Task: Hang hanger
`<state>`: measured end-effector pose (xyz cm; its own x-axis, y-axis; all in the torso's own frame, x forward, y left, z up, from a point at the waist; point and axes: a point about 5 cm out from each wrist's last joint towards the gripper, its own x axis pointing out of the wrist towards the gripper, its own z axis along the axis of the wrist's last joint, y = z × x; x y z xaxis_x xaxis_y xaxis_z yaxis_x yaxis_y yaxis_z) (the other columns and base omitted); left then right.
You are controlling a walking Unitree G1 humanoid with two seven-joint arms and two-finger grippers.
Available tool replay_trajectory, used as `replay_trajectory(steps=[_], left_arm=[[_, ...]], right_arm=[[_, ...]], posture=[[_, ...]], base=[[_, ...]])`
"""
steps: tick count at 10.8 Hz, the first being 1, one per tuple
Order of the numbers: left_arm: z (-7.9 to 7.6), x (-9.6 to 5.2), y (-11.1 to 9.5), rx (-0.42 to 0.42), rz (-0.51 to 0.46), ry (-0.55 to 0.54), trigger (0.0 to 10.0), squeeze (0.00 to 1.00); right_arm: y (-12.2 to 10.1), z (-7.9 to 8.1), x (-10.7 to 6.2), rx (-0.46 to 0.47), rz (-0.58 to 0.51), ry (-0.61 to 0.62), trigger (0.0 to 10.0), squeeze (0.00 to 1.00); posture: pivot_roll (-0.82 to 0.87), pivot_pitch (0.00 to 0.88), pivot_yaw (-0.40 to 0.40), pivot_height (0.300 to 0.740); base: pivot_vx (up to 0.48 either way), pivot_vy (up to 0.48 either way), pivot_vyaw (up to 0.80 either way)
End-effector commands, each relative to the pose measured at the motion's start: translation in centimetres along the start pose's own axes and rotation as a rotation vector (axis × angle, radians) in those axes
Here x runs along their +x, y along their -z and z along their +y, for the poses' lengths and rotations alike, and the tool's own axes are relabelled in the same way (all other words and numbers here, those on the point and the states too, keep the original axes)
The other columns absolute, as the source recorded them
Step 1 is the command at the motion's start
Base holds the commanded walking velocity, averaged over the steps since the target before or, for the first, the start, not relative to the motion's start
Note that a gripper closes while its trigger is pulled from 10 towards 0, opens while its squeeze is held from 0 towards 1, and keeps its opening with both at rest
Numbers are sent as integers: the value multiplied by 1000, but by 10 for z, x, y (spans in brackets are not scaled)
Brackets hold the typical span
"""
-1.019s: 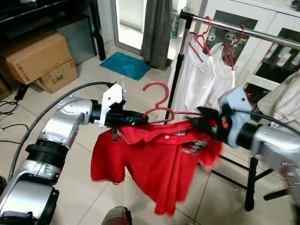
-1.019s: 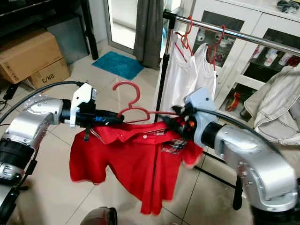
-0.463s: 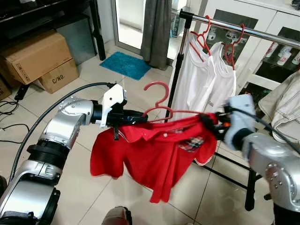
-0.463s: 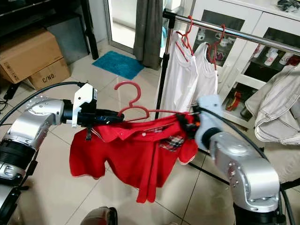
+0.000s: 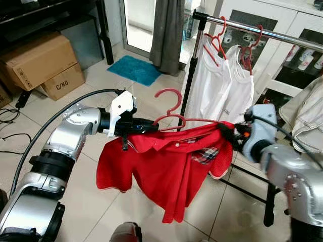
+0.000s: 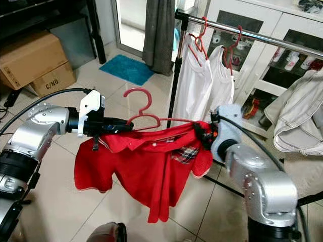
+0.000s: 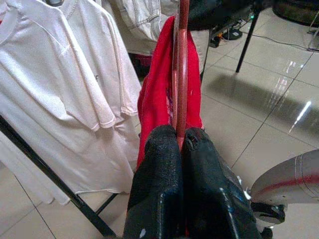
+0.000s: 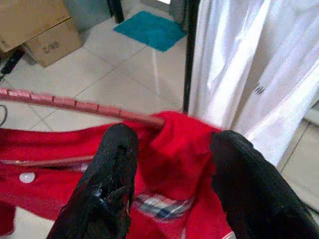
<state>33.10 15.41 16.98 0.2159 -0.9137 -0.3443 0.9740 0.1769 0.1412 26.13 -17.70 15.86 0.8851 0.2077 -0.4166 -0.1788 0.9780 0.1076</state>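
Left gripper [image 7: 180,144] pinches the hanger [image 5: 169,108] with its shirt [image 5: 166,166] below the rail [image 5: 262,31], unhung, right gripper [image 8: 172,154] spread.

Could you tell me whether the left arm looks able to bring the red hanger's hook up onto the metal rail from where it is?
Probably yes: the left claw grips the red hanger, its hook is free, and the rail has bare space by its post.
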Motion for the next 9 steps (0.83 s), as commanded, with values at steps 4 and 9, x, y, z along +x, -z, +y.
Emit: replay_trajectory(steps=[4,9], left_arm=[[2,-1,-11,30,-52,1,0,0],[2,-1,-10,27,-42,8,0,0]], right_arm=[[14,-10,4,86,34,31,157,0],[14,-11,7,89,22,25,0,0]], posture=[[34,42,-9,740],[35,43,-11,740]], base=[[0,0,0],[0,0,0]])
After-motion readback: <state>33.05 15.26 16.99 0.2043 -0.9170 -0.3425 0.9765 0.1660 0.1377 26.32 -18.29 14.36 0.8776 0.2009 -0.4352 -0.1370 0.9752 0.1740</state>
